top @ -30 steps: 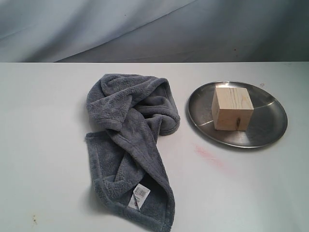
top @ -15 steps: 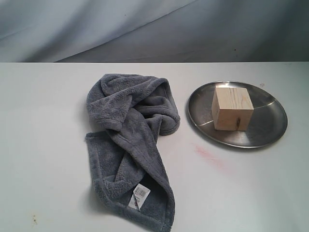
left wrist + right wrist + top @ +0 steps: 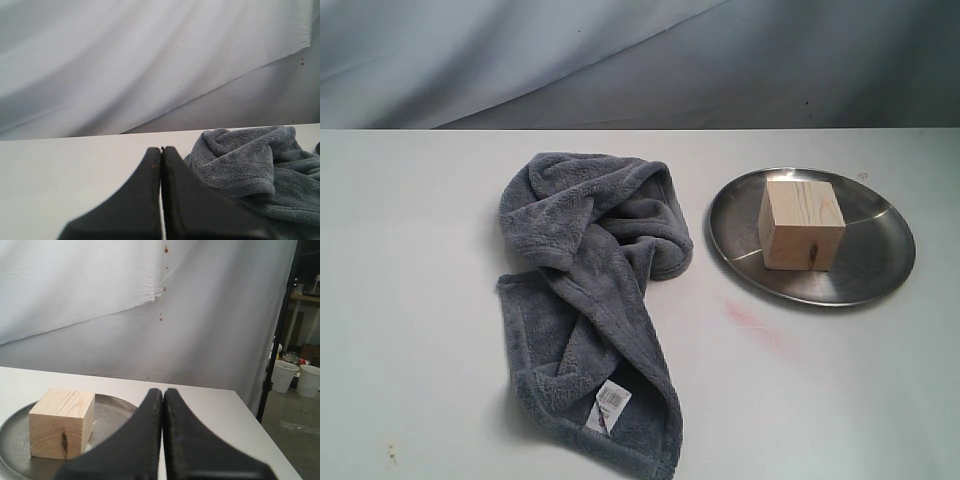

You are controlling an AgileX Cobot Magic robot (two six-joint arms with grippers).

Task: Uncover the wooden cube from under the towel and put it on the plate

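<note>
Resting on the plate [image 3: 880, 270], the wooden cube [image 3: 801, 225] sits uncovered; nothing appears left to do.
Exterior: towel [image 3: 590, 300] crumpled beside the plate, not touching. Left wrist: left gripper [image 3: 161, 150] clenched, empty. Right wrist: right gripper [image 3: 163, 391] clenched, empty, clear of the cube.

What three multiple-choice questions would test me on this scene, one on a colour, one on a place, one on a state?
1. The towel is: A red, B blue-grey, C yellow.
2. The wooden cube sits: A under the towel, B on the plate, C in a pincer.
3. The left pincer and right pincer are: A wide open, B gripping the towel, C shut and empty.

Answers: B, its fleece looks blue-grey; B, it stands on the steel dish; C, the fingers meet in both wrist views with nothing between.
</note>
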